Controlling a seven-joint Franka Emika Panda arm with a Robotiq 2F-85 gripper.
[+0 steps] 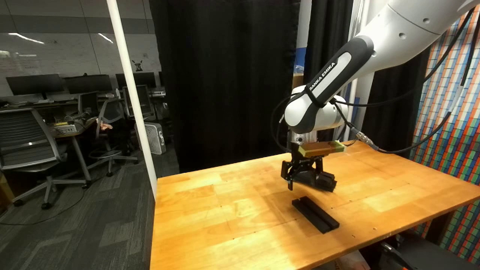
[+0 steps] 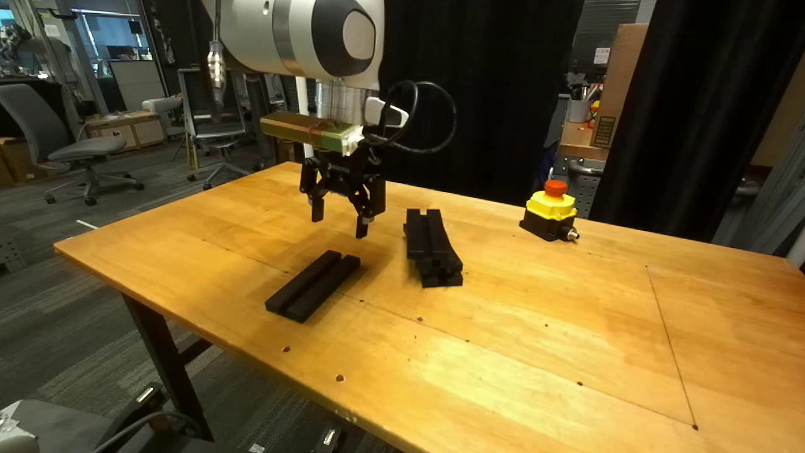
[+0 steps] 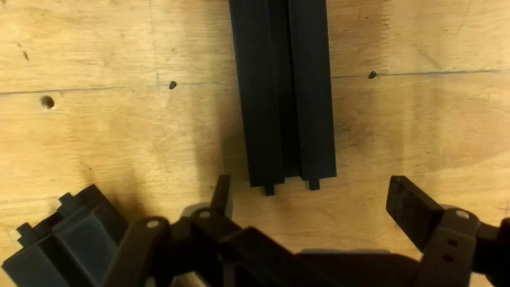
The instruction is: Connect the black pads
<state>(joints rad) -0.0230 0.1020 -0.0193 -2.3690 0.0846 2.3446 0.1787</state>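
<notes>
A single black pad with a lengthwise groove lies flat on the table in both exterior views (image 1: 315,215) (image 2: 308,283). In the wrist view this pad (image 3: 261,99) points at the gap between the fingers, its two small end tabs facing the gripper. Several black pads (image 2: 418,236) lie piled slightly askew beside it; the pile (image 1: 325,182) is partly behind the gripper in an exterior view, and its end (image 3: 89,239) shows at the wrist view's lower left. My gripper (image 2: 339,224) is open and empty above the table, near the single pad's far end; it also shows in the remaining views (image 1: 304,182) (image 3: 310,184).
A red-and-yellow button on a black base (image 2: 551,211) stands toward the back of the wooden table (image 2: 534,358), beyond the pile. Black curtains (image 1: 228,75) hang behind the table. The single pad lies fairly near one long table edge.
</notes>
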